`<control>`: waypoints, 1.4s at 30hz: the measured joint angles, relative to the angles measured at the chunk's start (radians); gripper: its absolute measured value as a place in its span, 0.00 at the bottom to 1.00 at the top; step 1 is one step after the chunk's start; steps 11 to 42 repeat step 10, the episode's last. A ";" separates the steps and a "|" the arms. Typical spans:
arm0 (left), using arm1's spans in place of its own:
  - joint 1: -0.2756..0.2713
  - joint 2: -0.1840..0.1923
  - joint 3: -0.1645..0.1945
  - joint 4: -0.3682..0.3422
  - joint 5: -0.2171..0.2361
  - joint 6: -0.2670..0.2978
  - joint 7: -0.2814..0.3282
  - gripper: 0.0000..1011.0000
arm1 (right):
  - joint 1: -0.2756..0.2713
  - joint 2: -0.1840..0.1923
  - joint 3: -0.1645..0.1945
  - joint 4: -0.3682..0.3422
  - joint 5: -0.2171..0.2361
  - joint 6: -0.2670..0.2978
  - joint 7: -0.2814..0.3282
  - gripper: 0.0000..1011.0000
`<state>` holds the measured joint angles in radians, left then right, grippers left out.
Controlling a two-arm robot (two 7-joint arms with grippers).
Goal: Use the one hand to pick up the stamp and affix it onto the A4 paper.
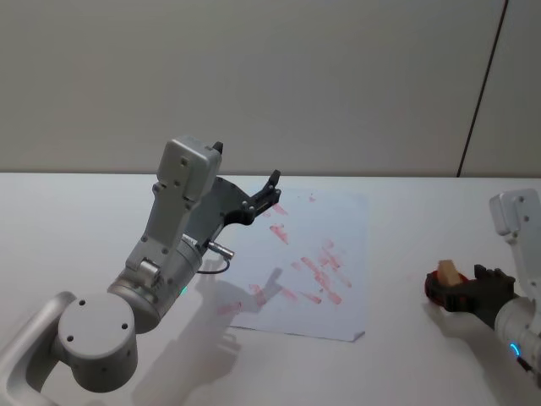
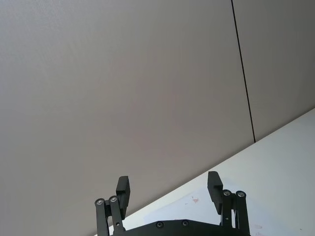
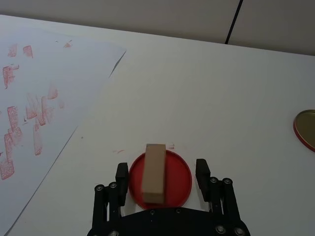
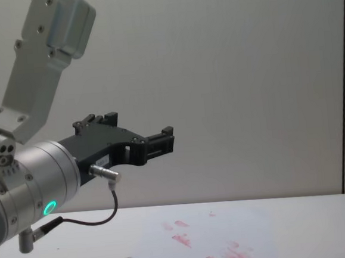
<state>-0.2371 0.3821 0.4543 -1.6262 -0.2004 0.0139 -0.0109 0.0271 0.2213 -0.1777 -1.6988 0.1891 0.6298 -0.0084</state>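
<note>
The right end effector (image 3: 162,182), on the arm with the blue ring light, sits low over the white surface (image 3: 236,93), well to the right of the A4 paper (image 1: 325,254). Its 2 fingers (image 3: 202,172) are spread apart, 1 on each side of a round red pad (image 3: 179,179), and neither one touches the stamp (image 3: 154,172). The stamp is a pale wooden block resting on that red pad, between the spread fingers and closer to 1 of them; in the head view the stamp (image 1: 449,274) leans a little, though whether it lies flat or stands on edge is hard to judge. The A4 paper lies flat on the surface, off to the side of this end effector and apart from it, covered in red-pink marks. A second red-rimmed disc (image 3: 306,129) lies on the surface at the far side of the end effector, well apart.

The left end effector (image 1: 269,193), on the arm with the green ring light, hangs raised above the paper's far left part, its 2 fingers (image 2: 123,191) released and holding nothing.
</note>
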 joint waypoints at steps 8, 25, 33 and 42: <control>0.000 0.000 0.000 0.000 0.000 0.000 0.000 0.99 | 0.000 0.000 0.000 0.001 -0.001 0.000 0.000 0.99; 0.000 0.000 0.000 0.000 0.000 0.000 0.000 0.99 | 0.000 0.000 0.000 0.002 -0.001 0.000 0.000 0.99; 0.000 0.000 0.000 0.000 0.000 0.000 0.000 0.99 | 0.000 0.000 0.000 0.002 -0.001 0.000 0.000 0.99; 0.000 0.000 0.000 0.000 0.000 0.000 0.000 0.99 | 0.000 0.000 0.000 0.002 -0.001 0.000 0.000 0.99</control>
